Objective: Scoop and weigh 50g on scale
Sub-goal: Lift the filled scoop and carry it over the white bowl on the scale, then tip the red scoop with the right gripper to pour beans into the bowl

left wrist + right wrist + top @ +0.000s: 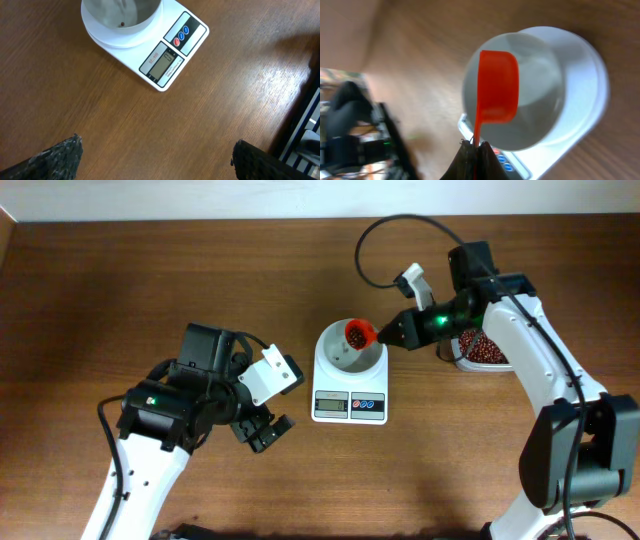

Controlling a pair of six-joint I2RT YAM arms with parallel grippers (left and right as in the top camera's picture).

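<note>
Your brown, wood-grained worktop (200, 270) carries the scale (350, 395), a smooth white plastic slab with rounded corners. Along its front edge it has a grey rectangular display (162, 65) and small oval buttons (181, 35), one red and two blue. A round, deep white bowl (335, 358) sits on top of the scale. Just to the right of the scale a clear tub (465, 364) stands half hidden behind the right arm. To the left of the scale and a little in front of it, your left tool (157, 165) hangs over bare wood with its rough dark fingers (55, 160) spread wide and nothing between them. Your right tool (475, 155) is clamped tight on the thin handle of an orange-red plastic scoop (497, 87). It holds the rounded cup above the scale's bowl, over the far side. The beans (359, 334) show as tiny glossy red-brown ovals filling that cup. More are heaped in the tub, and one dark grain lies inside the bowl.
</note>
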